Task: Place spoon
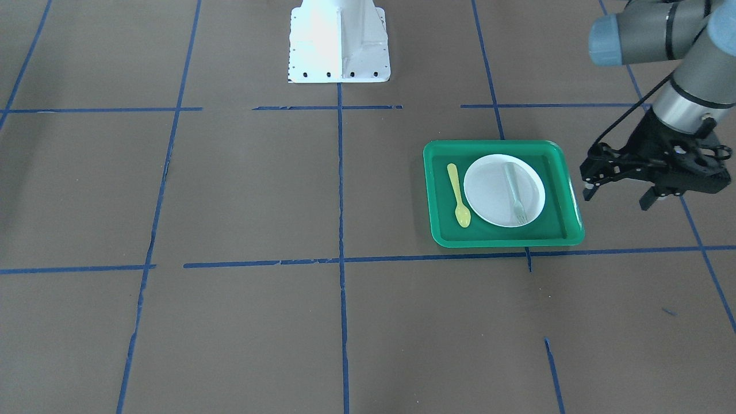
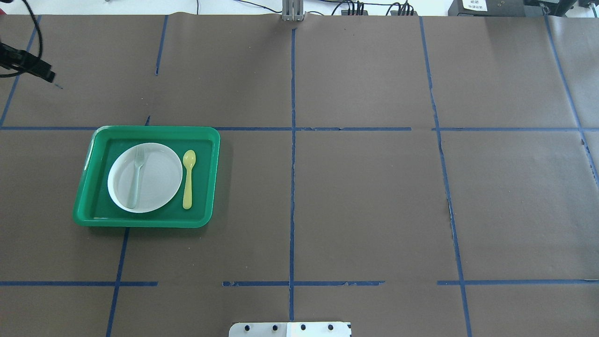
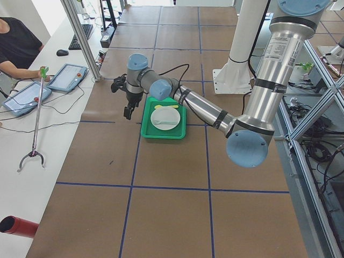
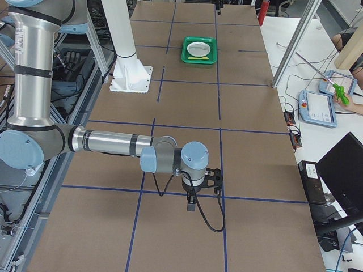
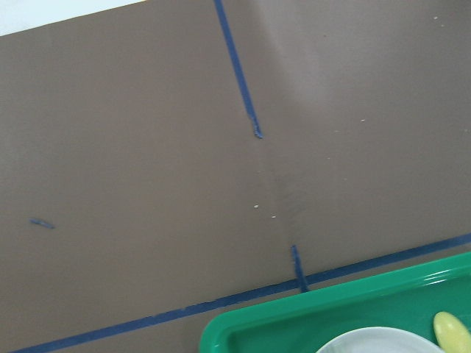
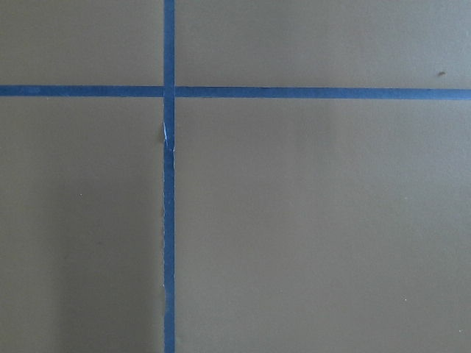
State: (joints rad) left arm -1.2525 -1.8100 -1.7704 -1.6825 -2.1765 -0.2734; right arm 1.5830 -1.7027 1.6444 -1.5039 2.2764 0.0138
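Note:
The pale-yellow spoon (image 1: 459, 195) lies flat in the green tray (image 1: 506, 243), beside the white plate (image 1: 489, 190), with its bowl toward the table's far side from the robot. It also shows in the overhead view (image 2: 188, 180) and at the bottom edge of the left wrist view (image 5: 450, 331). My left gripper (image 1: 616, 198) is open and empty, hovering above the table beside the tray, apart from it. My right gripper (image 4: 191, 201) shows only in the exterior right view, far from the tray; it is open.
A grey-green fork (image 1: 514, 192) lies on the plate. A white post (image 1: 339, 43) stands at the middle of the table's robot-side edge. Blue tape lines cross the brown table. An operator sits at a side desk (image 3: 16, 43).

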